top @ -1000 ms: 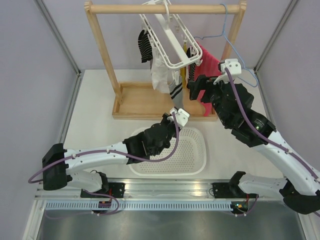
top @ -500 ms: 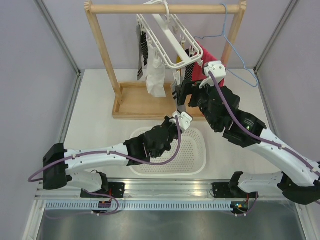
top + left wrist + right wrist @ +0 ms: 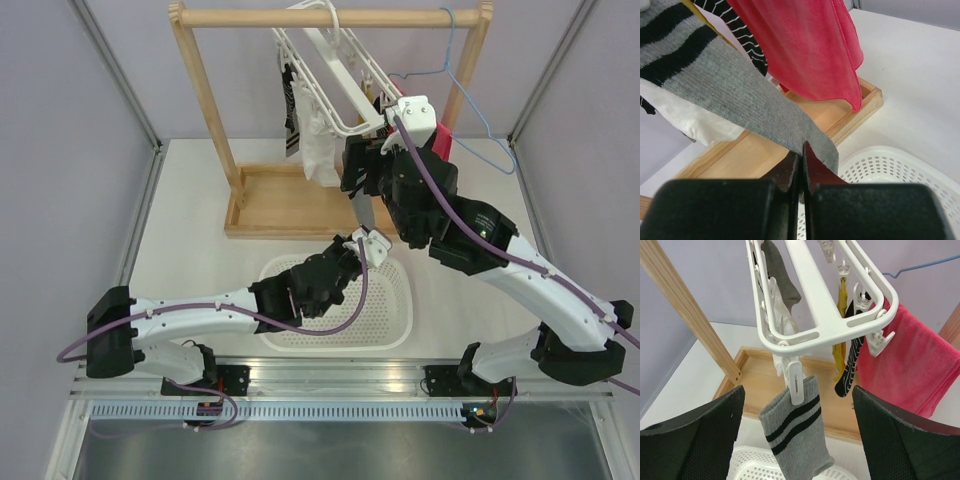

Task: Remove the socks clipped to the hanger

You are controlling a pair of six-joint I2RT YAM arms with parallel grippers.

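The white hanger (image 3: 810,305) hangs from the wooden rail with several socks clipped under it. A grey sock (image 3: 800,440) with two dark stripes hangs from the front clip (image 3: 796,382). My left gripper (image 3: 802,150) is shut on the toe end of this grey sock (image 3: 740,90), low over the basket. My right gripper (image 3: 796,400) is open, its fingers either side of the clip and sock cuff without touching them. A mustard sock (image 3: 841,340), a black-and-white striped sock (image 3: 852,360) and a white sock (image 3: 775,305) hang behind.
A red towel (image 3: 910,360) hangs on the thin blue wire hanger (image 3: 465,90) at the right. The wooden rack (image 3: 205,100) stands on a tray base (image 3: 270,200). A white perforated basket (image 3: 400,300) lies in front, below the left gripper (image 3: 360,243).
My right arm has swung left from beside the red towel up to the hanger's front clip. The hanger and its socks have swayed. The left gripper stays shut on the grey sock.
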